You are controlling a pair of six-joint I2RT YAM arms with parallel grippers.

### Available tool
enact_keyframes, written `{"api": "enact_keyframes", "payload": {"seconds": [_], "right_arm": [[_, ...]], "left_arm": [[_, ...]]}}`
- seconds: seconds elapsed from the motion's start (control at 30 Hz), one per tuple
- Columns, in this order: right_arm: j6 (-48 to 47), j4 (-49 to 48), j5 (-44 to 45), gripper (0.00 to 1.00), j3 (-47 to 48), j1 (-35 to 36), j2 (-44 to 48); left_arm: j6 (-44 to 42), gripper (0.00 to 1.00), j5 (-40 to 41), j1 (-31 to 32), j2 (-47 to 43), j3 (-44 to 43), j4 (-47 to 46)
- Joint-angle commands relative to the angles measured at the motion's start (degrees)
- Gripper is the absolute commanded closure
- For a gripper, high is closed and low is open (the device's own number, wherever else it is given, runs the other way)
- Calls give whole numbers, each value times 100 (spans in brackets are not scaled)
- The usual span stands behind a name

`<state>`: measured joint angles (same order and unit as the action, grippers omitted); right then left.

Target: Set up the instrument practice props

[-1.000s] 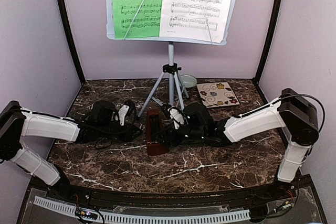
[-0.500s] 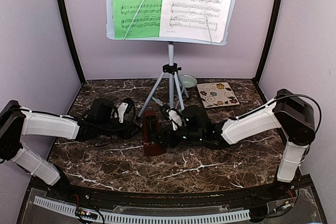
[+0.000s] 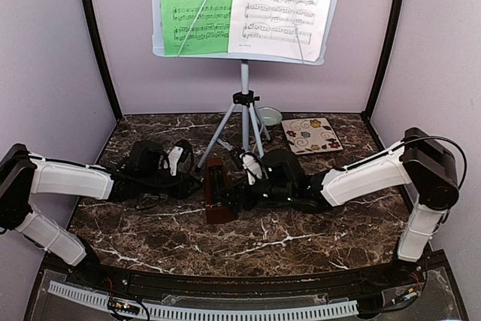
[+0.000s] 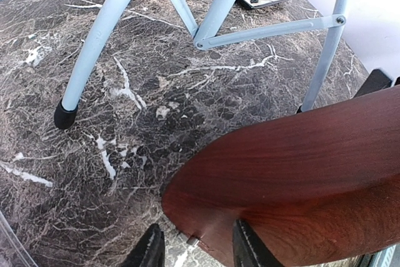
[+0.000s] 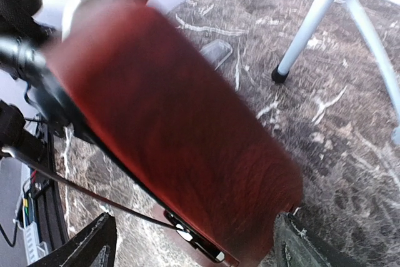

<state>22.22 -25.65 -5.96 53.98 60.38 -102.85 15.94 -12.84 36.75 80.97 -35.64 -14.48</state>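
the metronome [image 3: 219,192] sits on the dark marble counter [image 3: 301,238], and both my hands are at it. my right hand [image 5: 197,247] is spread wide, one finger on either side of the red-brown wood. a gap shows beside one finger, so it is released, not clamping. my left hand [image 4: 199,251] comes at the metronome from the other side. its fingers [image 4: 152,251] stand part way apart around a corner of the wooden base, and bare counter shows between one finger and the wood, so that hand is loose too. the wood is blurred in my right wrist view, and i can't tell whether the metronome is upright or tipped.

just behind the metronome are the pale tripod legs [image 3: 244,122], one foot planted near it. high above the metronome, the white desk [image 3: 242,55] carries the green sheet [image 3: 197,5] on the left and the white sheet [image 3: 282,5] on the right, each under a thin wire arm [image 3: 201,13].

further behind the metronome and to its right, past the legs, is the small pale-green bowl [image 3: 269,116]; what it holds i can't make out. the flower-patterned tile [image 3: 312,134] lies flat just right of the bowl, well apart from the metronome. the tripod legs stand between the metronome and the bowl.
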Motion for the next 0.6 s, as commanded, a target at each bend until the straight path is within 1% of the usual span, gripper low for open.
{"api": "enact_keyframes", "payload": {"seconds": [0.0,0.23,0.43,0.57], "right_arm": [[-9,-33,305,11,-9,52,408],[-274,211,943,2,175,261,626],[-521,635,1718,0,457,455,663],[-469,837,2326,0,365,457,791]], "left_arm": [[47,59,-27,-19,-212,24,-56],[67,57,-43,-19,-231,52,-106],[70,56,-29,-19,-261,57,-99],[69,56,0,-19,-306,65,-70]]}}
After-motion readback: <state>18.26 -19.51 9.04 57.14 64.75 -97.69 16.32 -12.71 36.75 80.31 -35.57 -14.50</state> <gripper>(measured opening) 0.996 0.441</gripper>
